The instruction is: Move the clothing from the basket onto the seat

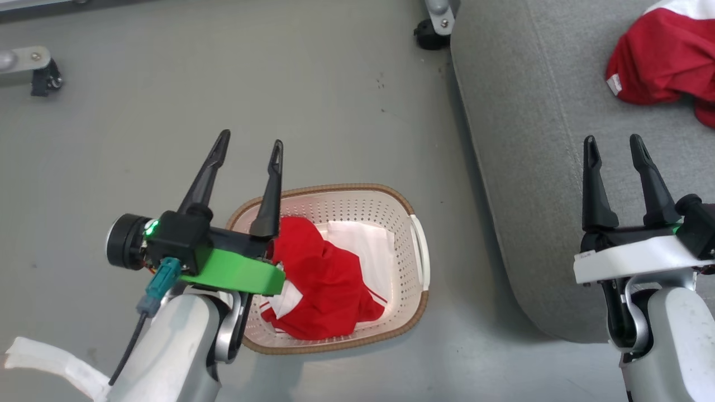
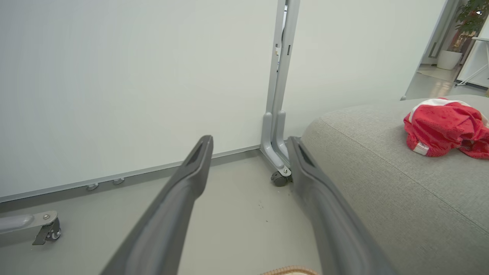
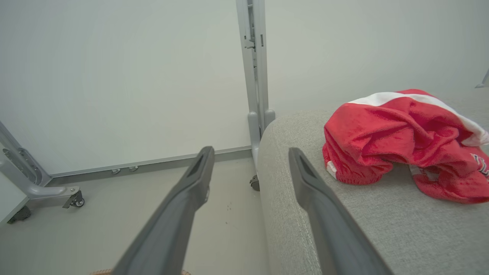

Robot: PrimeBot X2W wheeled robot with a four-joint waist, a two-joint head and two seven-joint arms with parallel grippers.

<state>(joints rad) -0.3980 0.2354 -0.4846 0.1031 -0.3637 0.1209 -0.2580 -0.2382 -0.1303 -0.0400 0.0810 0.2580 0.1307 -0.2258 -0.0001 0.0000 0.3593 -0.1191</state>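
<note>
Garment in basket (image 1: 329, 285): red with white panels, lying crumpled inside the basket (image 1: 346, 188), covering most of its bottom.
Garment on seat (image 1: 665, 56): red with a white band, lying bunched on the grey seat (image 1: 536, 167), well apart from the basket.
Basket: sitting on the grey floor (image 1: 313, 84), just beside the seat's rounded edge.
Left gripper (image 1: 251, 139): hovering over the basket's left rim, fingers standing apart, holding nothing.
Right gripper (image 1: 613, 139): hanging over the seat's near edge, fingers spread, holding nothing.
Wheeled frame (image 1: 433, 28): standing at the seat's far corner, against a pale wall panel (image 2: 114, 76).
</note>
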